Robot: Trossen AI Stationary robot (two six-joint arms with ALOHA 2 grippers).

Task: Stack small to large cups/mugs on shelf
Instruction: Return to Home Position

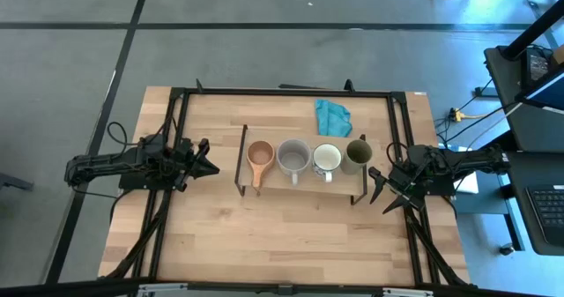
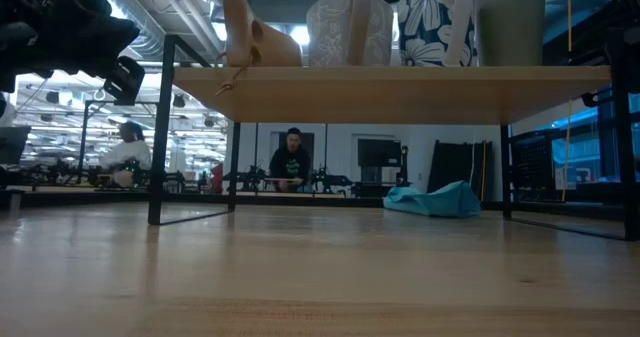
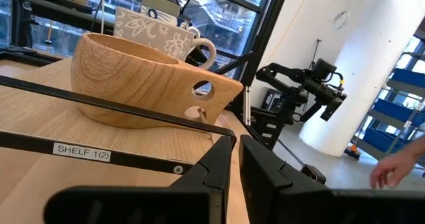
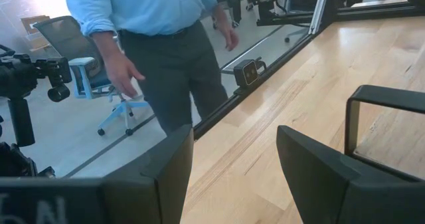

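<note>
Four cups stand in a row on the shelf: the brown wooden cup at its left end, then the grey cup, the white cup and the olive-green cup at its right end. The left tool, fingers together, hangs just beside the shelf's left wire leg, so a careless sideways move could hook that leg and shake the row. The right tool, fingers apart, sits near the right leg, and with a person standing beyond the table, a wide swing looks risky.
</note>
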